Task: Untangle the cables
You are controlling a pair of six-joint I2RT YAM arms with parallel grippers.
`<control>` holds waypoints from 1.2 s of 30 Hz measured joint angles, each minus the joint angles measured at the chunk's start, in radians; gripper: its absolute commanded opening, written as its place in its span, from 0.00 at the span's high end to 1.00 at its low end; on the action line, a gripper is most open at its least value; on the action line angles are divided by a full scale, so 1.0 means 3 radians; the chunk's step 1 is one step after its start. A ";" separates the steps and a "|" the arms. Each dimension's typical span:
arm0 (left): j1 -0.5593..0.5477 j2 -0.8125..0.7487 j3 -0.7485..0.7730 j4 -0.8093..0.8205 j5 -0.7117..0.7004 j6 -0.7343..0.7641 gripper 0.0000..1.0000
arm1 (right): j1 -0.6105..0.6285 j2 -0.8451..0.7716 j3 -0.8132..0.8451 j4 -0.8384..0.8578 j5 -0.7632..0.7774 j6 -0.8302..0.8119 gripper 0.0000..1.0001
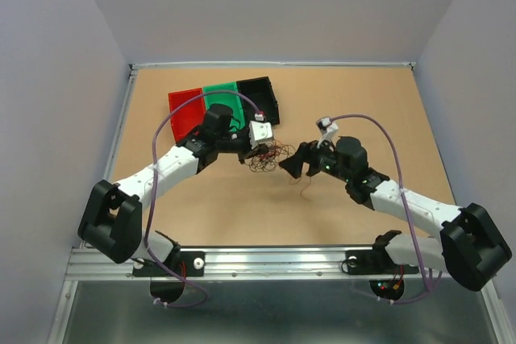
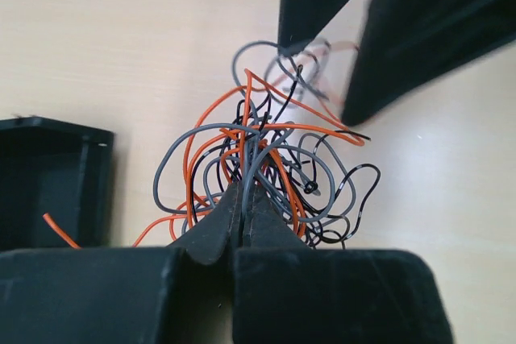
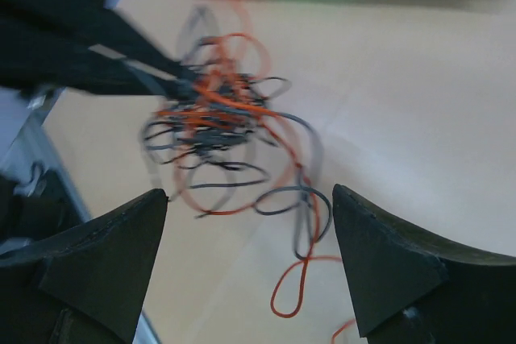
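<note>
The cables [image 1: 270, 157] are a tangle of thin orange, grey and black wires held up above the brown table, between the two arms. My left gripper [image 2: 244, 192] is shut on the near side of the cables [image 2: 266, 155], with strands pinched between its tips. My right gripper [image 3: 250, 192] is open and just short of the cables [image 3: 214, 110]; one orange loop [image 3: 294, 288] and a grey loop trail between its fingers. In the top view the right gripper [image 1: 293, 162] sits just right of the bunch, and the left gripper [image 1: 260, 151] is at its left edge.
Red [image 1: 185, 110], green [image 1: 227, 96] and black [image 1: 264, 96] bins stand in a row behind the left arm. The black bin's wall [image 2: 48, 183] is close behind the left gripper. Grey walls enclose the table on three sides.
</note>
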 measured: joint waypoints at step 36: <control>0.0472 -0.0116 -0.0051 0.0065 0.0441 -0.0228 1.00 | 0.0420 0.0699 0.0156 0.0216 0.0816 -0.0295 0.62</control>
